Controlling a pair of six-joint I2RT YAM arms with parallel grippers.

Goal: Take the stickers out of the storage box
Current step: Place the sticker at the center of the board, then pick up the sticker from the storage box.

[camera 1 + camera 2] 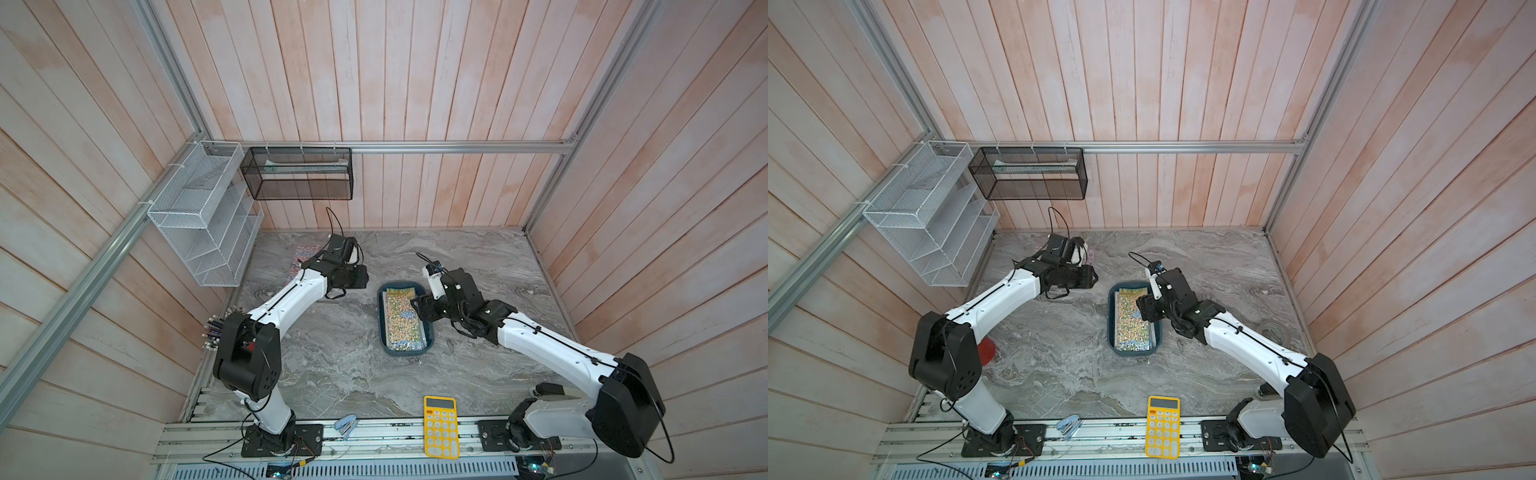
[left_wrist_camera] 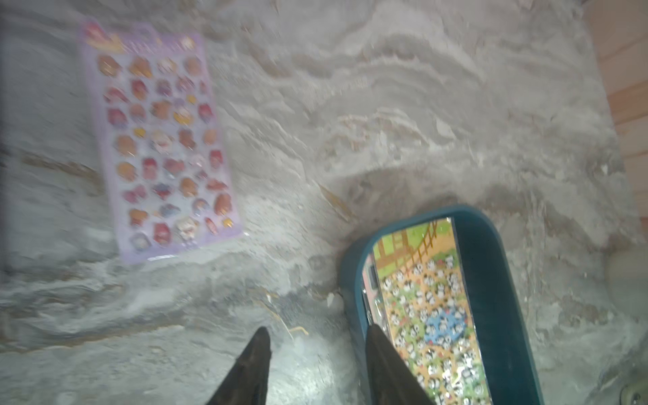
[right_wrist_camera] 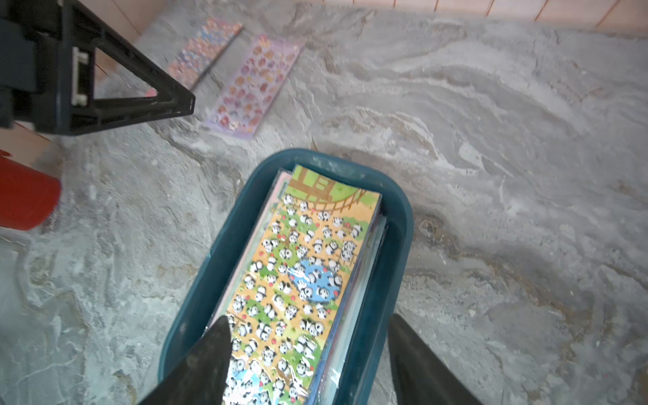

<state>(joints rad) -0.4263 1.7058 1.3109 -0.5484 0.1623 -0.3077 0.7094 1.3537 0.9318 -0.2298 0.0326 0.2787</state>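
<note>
The dark teal storage box (image 1: 380,320) (image 1: 1111,322) sits mid-table with a stack of stickers (image 1: 404,322) (image 1: 1133,326) in it; the top sheet shows pandas (image 3: 298,273) (image 2: 427,301). My right gripper (image 3: 309,318) (image 1: 417,309) is open over the box's right side, one finger above the stack and the other outside the box wall (image 3: 399,224). My left gripper (image 2: 319,329) (image 1: 361,276) is open and empty above bare table, just left of the box's far end (image 2: 498,280). A lilac sticker sheet (image 2: 161,140) (image 3: 256,84) and a pink one (image 3: 205,52) lie flat at the back left.
A yellow calculator (image 1: 441,426) and a stapler (image 1: 345,426) lie at the front edge. A red cup (image 1: 986,351) (image 3: 24,196) stands at the table's left edge. A white wire rack (image 1: 199,216) and a black mesh basket (image 1: 297,174) hang on the back-left walls.
</note>
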